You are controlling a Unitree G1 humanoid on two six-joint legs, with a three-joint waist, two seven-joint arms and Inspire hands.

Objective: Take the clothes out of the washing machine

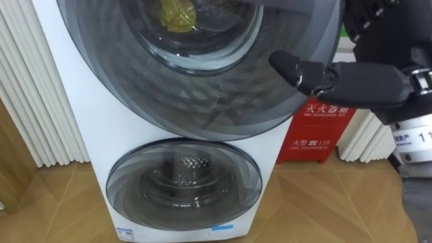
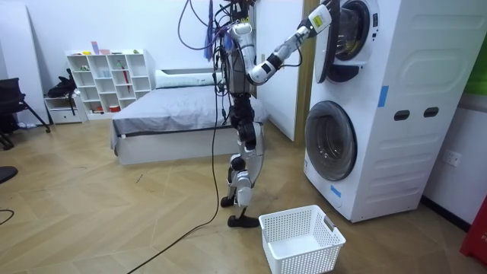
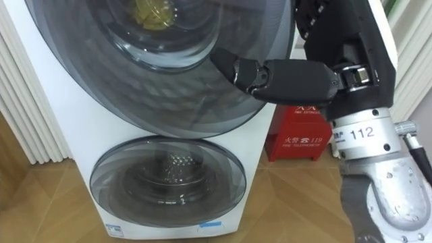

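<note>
Two front-loading machines stand stacked, and I stand before them with my right arm raised. A yellow cloth [image 1: 177, 15] lies in the upper drum, seen through the glass of the upper round door [image 1: 202, 101], which stands a little ajar in the room view. My right hand [image 1: 364, 84] is at that door's right rim. Its thumb [image 1: 290, 64] lies across the door's front and its fingers [image 3: 324, 27] reach up past the rim. The lower door [image 1: 183, 182] is shut, with a bare metal drum behind it.
A white laundry basket [image 2: 300, 240] stands on the wood floor near my feet, before the lower machine. A red box [image 1: 317, 131] sits on the floor right of the machines. White ribbed panels [image 1: 40, 101] flank them. A bed [image 2: 175, 114] lies behind me.
</note>
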